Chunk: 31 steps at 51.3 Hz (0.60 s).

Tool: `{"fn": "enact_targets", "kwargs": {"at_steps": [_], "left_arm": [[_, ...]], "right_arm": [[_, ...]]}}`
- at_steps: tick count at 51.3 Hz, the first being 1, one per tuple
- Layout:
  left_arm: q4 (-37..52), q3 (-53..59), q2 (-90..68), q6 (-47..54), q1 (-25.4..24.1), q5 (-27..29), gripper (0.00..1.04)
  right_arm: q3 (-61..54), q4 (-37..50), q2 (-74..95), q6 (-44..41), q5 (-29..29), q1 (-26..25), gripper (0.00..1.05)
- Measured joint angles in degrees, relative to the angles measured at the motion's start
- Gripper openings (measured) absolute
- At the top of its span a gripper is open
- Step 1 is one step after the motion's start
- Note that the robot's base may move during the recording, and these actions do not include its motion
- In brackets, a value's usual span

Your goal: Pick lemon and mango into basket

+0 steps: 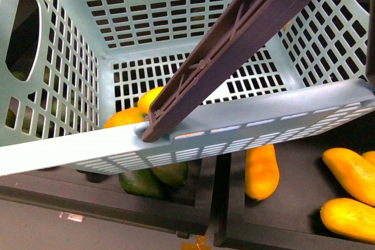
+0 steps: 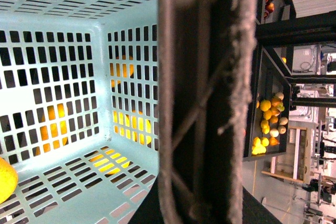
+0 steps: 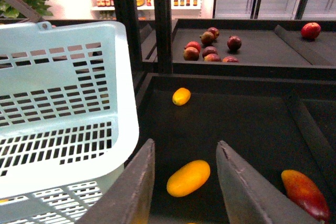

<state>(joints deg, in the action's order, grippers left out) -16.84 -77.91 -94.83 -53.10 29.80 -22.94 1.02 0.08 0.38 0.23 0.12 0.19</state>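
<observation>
Mango (image 3: 188, 178) lies on the dark tray floor (image 3: 247, 124) in our right wrist view, framed between the spread fingers (image 3: 239, 192) of the right gripper (image 3: 185, 182), which stand wide apart and hold nothing. We cannot tell how high the fingers hang above it. More mangoes rest in the black trays below the basket in the front view, one (image 1: 261, 171) partly cut off by the basket rim (image 1: 70, 153).

Inside the basket (image 1: 170, 21), a rounded yellow fruit, apparently the lemon (image 1: 150, 99), sits by the near wall, half hidden behind the brown handle bar (image 1: 234, 42). An orange fruit (image 1: 124, 119) touches it, also mostly hidden by the rim. Green fruits (image 1: 140, 182) peek out underneath.

Our left wrist view is blocked down the middle by the blurred dark bar (image 2: 202, 103), so we cannot tell the left gripper's state. Part of a yellow fruit (image 2: 6, 179) shows at that picture's left edge, and more through the basket's slats and in the tray at the right. Red apples (image 3: 210, 45) sit well beyond the mango.
</observation>
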Motion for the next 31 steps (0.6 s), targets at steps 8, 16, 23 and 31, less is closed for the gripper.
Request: {"fn": "enact_targets", "kwargs": {"at_steps": [8, 16, 23, 31], "left_arm": [[0.00, 0.00, 0.00, 0.00, -0.02, 0.02, 0.05], [0.00, -0.02, 0.00, 0.04, 0.81, -1.18, 0.05], [0.02, -0.02, -0.02, -0.94, 0.77, -1.07, 0.05], [0.02, -0.04, -0.02, -0.22, 0.59, -0.61, 0.05]], "right_arm": [[0.00, 0.00, 0.00, 0.00, 0.02, 0.00, 0.75], [0.00, -0.02, -0.07, 0.00, 0.07, 0.00, 0.96], [0.00, -0.09, -0.11, 0.00, 0.04, 0.00, 0.96], [0.00, -0.13, -0.15, 0.00, 0.02, 0.00, 0.96]]}}
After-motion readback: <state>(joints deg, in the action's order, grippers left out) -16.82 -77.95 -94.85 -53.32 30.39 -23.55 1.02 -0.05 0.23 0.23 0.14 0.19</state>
